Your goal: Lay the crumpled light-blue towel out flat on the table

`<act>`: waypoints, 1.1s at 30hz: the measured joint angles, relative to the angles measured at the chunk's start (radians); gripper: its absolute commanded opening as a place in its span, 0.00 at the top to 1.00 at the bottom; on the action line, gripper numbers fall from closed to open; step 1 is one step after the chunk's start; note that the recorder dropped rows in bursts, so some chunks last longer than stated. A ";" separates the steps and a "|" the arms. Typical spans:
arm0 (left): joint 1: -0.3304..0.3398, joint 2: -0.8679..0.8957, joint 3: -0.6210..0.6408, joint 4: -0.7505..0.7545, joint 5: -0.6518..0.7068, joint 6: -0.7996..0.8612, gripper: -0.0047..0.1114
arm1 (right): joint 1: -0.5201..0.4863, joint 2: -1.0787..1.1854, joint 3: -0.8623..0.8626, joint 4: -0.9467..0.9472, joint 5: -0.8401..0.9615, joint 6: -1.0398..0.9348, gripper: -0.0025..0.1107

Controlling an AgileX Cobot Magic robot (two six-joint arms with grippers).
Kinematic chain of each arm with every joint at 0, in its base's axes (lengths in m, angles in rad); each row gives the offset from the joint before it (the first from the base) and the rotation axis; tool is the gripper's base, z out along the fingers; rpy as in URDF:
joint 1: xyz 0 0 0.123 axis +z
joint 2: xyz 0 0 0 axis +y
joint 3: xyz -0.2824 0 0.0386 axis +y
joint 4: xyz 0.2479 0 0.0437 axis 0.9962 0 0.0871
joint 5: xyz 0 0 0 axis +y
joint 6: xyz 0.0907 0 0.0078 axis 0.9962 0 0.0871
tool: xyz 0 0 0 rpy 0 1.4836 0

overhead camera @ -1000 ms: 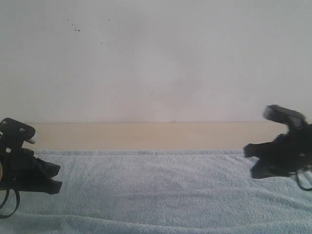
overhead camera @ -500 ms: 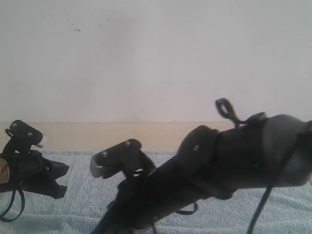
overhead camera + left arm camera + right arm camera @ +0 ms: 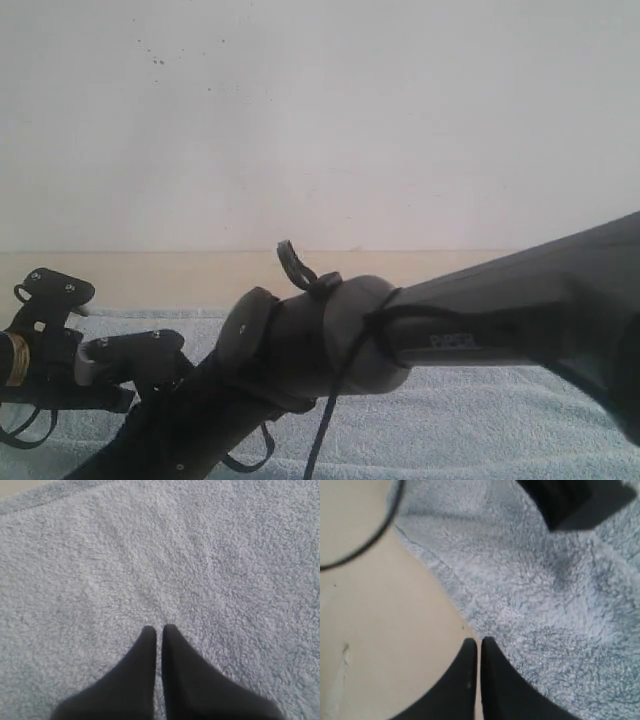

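Towel (image 3: 500,420) lies spread across the counter (image 3: 200,275), largely flat, with only minor ripples.

Left tool (image 3: 159,628): clenched, empty, poised over the towel's pile.

Right tool (image 3: 479,641): clenched, empty, above the towel's hem (image 3: 427,560) where bare counter begins. Its arm (image 3: 480,320) crosses the towel toward the left tool, probably to smooth that edge.

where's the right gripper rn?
The right gripper is across on the exterior view's left side, close to the left gripper; its wrist view shows it shut above the towel edge where it meets bare table.
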 measured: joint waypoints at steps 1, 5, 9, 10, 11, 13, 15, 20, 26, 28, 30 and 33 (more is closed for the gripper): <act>0.000 0.002 -0.002 0.007 0.000 -0.007 0.93 | 0.000 0.016 0.000 0.000 0.005 0.006 0.96; 0.000 0.017 -0.005 0.036 -0.004 -0.016 0.93 | 0.001 0.055 0.000 -0.005 0.014 0.018 0.96; 0.000 0.049 -0.005 0.065 -0.006 -0.016 0.93 | 0.001 0.072 0.000 -0.007 0.025 0.018 0.96; 0.000 0.055 -0.005 0.067 -0.006 -0.016 0.93 | 0.001 0.072 0.000 -0.007 0.030 0.019 0.96; 0.000 0.060 -0.005 0.067 -0.006 -0.016 0.93 | 0.001 0.072 0.000 -0.007 0.032 0.019 0.96; 0.000 0.066 -0.005 0.070 -0.006 -0.016 0.93 | 0.001 0.072 0.000 -0.009 0.035 0.019 0.96; 0.000 0.068 -0.006 0.070 -0.008 -0.016 0.93 | 0.001 0.072 0.000 -0.012 0.026 0.019 0.96; 0.000 0.068 -0.006 0.070 -0.010 -0.016 0.93 | 0.001 0.074 0.000 -0.021 -0.069 0.027 0.96; 0.000 0.068 -0.006 0.070 -0.010 -0.016 0.93 | 0.001 0.096 -0.007 -0.018 -0.025 0.047 0.96; 0.000 0.068 -0.006 0.070 -0.010 -0.016 0.93 | 0.001 0.096 -0.007 -0.018 0.011 0.049 0.96; 0.000 0.068 -0.006 0.070 -0.010 -0.016 0.93 | 0.001 0.096 -0.007 -0.018 0.053 0.049 0.96; 0.000 0.068 -0.006 0.070 -0.010 -0.016 0.93 | 0.001 0.096 -0.009 -0.018 0.131 0.038 0.96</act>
